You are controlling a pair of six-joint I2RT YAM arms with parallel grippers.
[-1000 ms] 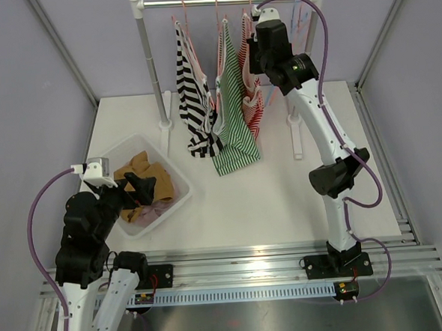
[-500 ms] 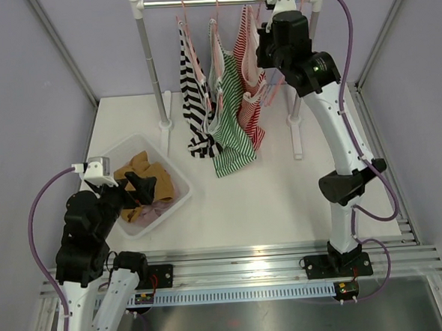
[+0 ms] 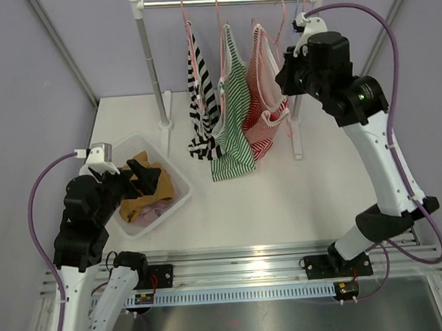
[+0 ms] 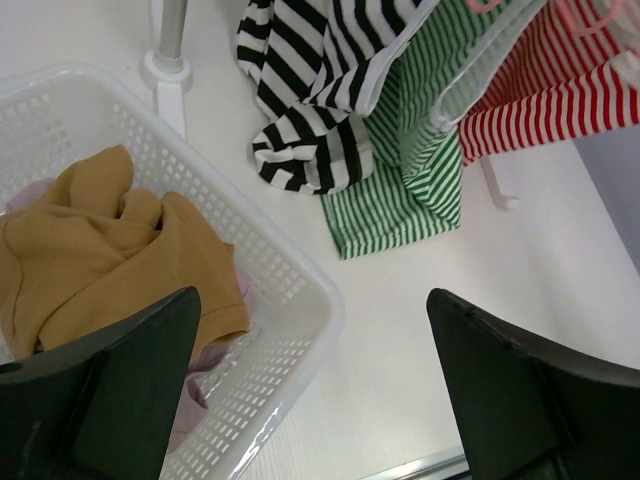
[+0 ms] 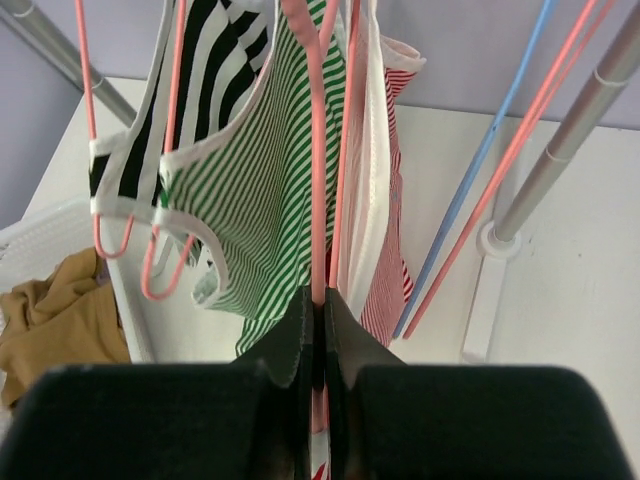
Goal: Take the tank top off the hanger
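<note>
black-white striped top (image 3: 203, 110) | green-white striped top (image 3: 233, 135) | red-white striped top (image 3: 266, 106) | pink hanger (image 5: 318, 150) | white basket (image 4: 300, 290) | mustard cloth (image 4: 110, 250)

I get bright, even light from overhead, with only soft shadows on the white table (image 3: 283, 199). Glare streaks the metal rail (image 3: 250, 267). Each wrist view blurs its own dark fingers (image 4: 520, 400).

The red-and-white striped tank top (image 3: 265, 88) hangs upright on a pink hanger (image 5: 318, 180), near the right end of the rack rail (image 3: 226, 0). Its shoulder straps sit on the hanger and its lower part falls in loose folds.
</note>
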